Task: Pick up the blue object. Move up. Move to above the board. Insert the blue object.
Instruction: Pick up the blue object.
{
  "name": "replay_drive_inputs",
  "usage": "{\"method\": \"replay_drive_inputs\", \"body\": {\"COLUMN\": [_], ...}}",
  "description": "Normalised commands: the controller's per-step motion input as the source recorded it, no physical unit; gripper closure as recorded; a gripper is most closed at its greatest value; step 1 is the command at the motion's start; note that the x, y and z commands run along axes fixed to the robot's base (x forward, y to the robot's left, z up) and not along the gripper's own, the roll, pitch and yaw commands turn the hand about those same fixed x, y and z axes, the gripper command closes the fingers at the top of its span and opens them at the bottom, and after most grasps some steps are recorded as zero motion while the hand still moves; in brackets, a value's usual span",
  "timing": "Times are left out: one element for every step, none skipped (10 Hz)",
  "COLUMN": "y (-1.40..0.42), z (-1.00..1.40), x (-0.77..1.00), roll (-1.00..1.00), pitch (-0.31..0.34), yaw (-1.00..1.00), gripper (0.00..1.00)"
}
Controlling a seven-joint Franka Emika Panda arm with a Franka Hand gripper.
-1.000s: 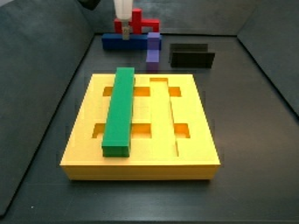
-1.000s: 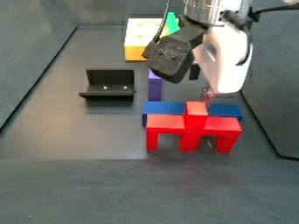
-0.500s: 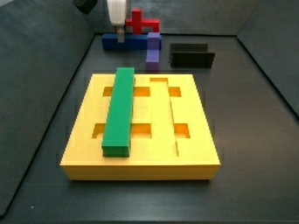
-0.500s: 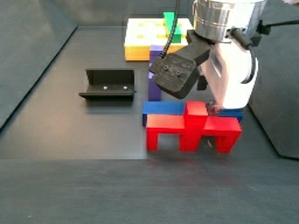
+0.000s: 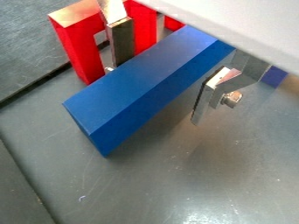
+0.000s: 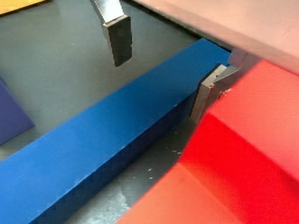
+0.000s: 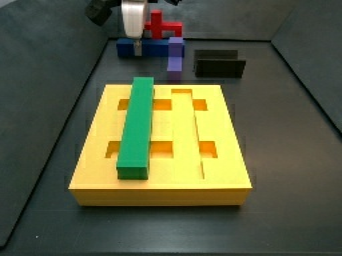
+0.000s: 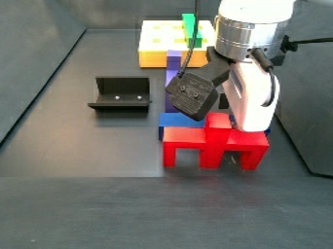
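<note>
The long matte dark-blue rectangular bar (image 5: 152,92) lies on the floor near the red block (image 5: 84,39), well apart from the yellow-orange grooved board (image 7: 162,180). The pincer (image 6: 158,63) straddles it, fingers apart, not yet clamped. It looks rigid, light and smooth-sided; grip mid-length across its width.

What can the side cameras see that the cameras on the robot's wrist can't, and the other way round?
Only the side views show the green bar lying on the yellow board and the dark fixture. Only the wrist views show the gripper close up: its fingers stand on either side of the blue object, with a gap visible at one finger, so it is not yet clamped. Both kinds show the blue object and the red piece next to it.
</note>
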Motion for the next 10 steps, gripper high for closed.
{"method": "replay_drive_inputs", "body": {"y": [0.00, 0.00, 0.00, 0.00, 0.00, 0.00, 0.00, 0.00, 0.00, 0.00], "z": [-0.03, -0.06, 0.00, 0.00, 0.00, 0.00, 0.00, 0.00, 0.00, 0.00], "x": [0.00, 0.00, 0.00, 0.00, 0.00, 0.00, 0.00, 0.00, 0.00, 0.00], "roll": [-0.06, 0.00, 0.00, 0.00, 0.00, 0.00, 0.00, 0.00, 0.00, 0.00], "pitch": [-0.043, -0.034, 0.000, 0.000, 0.000, 0.000, 0.000, 0.000, 0.000, 0.000], "yaw": [0.00, 0.00, 0.00, 0.00, 0.00, 0.00, 0.00, 0.00, 0.00, 0.00], "gripper": [0.00, 0.00, 0.00, 1.00, 1.00, 1.00, 1.00, 1.00, 1.00, 1.00]}}
